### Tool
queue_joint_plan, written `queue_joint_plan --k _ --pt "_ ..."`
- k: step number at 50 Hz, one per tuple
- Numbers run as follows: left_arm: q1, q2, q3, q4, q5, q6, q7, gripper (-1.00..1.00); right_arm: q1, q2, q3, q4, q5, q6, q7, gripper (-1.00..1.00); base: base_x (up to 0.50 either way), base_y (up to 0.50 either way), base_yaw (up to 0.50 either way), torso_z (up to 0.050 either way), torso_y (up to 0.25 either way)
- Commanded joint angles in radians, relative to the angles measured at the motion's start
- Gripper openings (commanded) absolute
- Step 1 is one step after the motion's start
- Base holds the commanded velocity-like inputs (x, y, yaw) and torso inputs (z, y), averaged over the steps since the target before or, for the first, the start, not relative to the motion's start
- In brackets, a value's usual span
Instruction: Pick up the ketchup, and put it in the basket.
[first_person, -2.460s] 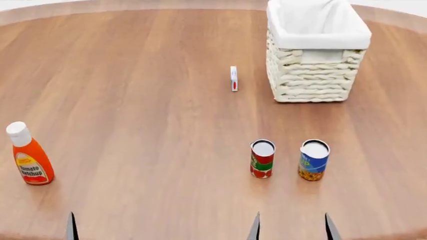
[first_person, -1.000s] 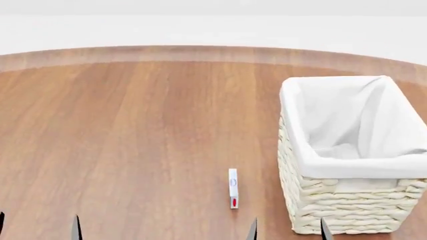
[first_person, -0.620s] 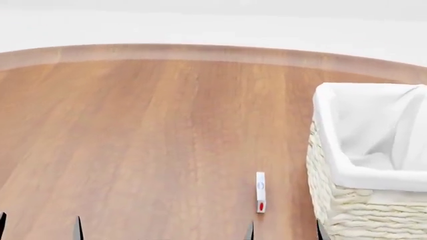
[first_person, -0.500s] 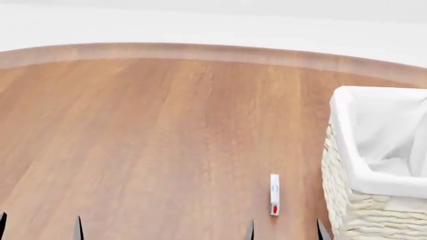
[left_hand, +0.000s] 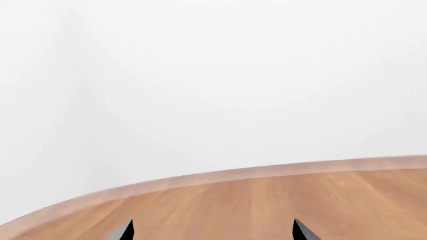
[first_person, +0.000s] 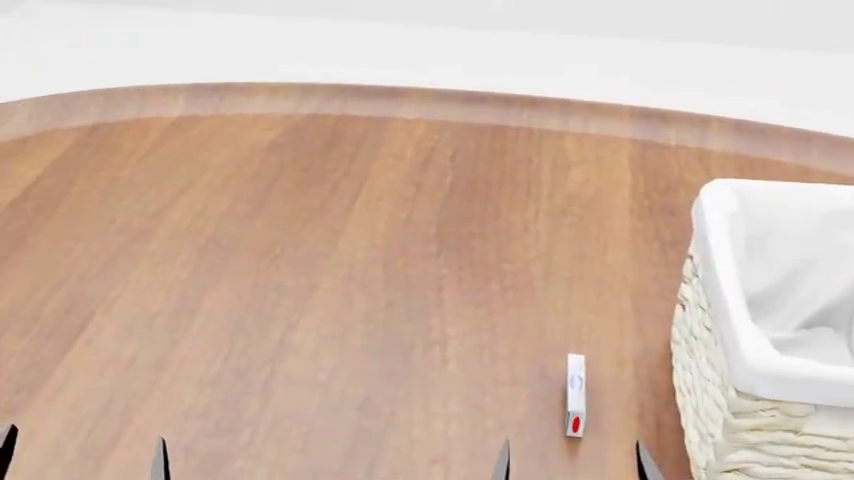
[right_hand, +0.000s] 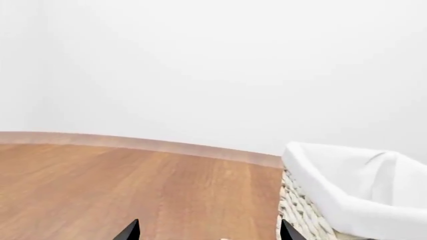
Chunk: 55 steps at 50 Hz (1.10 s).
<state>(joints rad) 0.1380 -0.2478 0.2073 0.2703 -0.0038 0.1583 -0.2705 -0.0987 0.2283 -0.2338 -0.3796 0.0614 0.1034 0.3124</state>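
The ketchup is out of view in every current frame. The basket (first_person: 767, 350), cream wicker with a white cloth liner, stands at the right edge of the head view and also shows in the right wrist view (right_hand: 347, 195). My left gripper (first_person: 83, 458) shows only its dark fingertips at the bottom left, spread apart and empty; in the left wrist view (left_hand: 213, 231) its tips are wide over bare wood. My right gripper (first_person: 571, 462) shows its tips at the bottom, spread apart and empty, just left of the basket; it also shows in the right wrist view (right_hand: 208, 231).
A small white stick with a red dot (first_person: 575, 395) lies on the round wooden table (first_person: 334, 260) between the right gripper's tips and left of the basket. The table's curved far edge (first_person: 400, 100) runs across the back, with a white wall behind.
The head view has swung up and to the left: the ketchup and the two cans dropped out of view, and the basket and white stick slid rightward. The gripper tips hold their places.
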Motion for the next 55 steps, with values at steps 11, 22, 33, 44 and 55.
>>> queue_joint_plan --k 11,22,33,44,55 --pt "0.287 -0.116 -0.092 0.128 -0.125 0.072 0.009 1.0 -0.002 0.009 -0.026 0.017 -0.001 -0.016 0.009 1.0 0.0 0.0 0.0 0.0 0.0" --pt "0.454 -0.139 -0.109 0.17 -0.132 0.108 -0.003 1.0 0.0 0.014 -0.025 0.019 0.01 -0.018 0.013 1.0 0.0 0.0 0.0 0.0 0.0" --pt "0.555 -0.154 -0.092 0.118 -0.113 0.157 0.01 1.0 0.013 0.012 -0.035 0.047 0.02 -0.025 0.011 1.0 0.0 0.0 0.0 0.0 0.0" --pt "0.616 -0.158 -0.095 0.088 -0.164 0.149 -0.005 1.0 0.018 0.014 -0.041 0.062 0.028 -0.032 0.011 1.0 0.0 0.0 0.0 0.0 0.0" --pt "0.623 -0.164 -0.1 0.08 -0.251 0.068 -0.03 1.0 0.014 0.019 -0.042 0.054 0.033 -0.028 0.018 1.0 0.0 0.0 0.0 0.0 0.0"
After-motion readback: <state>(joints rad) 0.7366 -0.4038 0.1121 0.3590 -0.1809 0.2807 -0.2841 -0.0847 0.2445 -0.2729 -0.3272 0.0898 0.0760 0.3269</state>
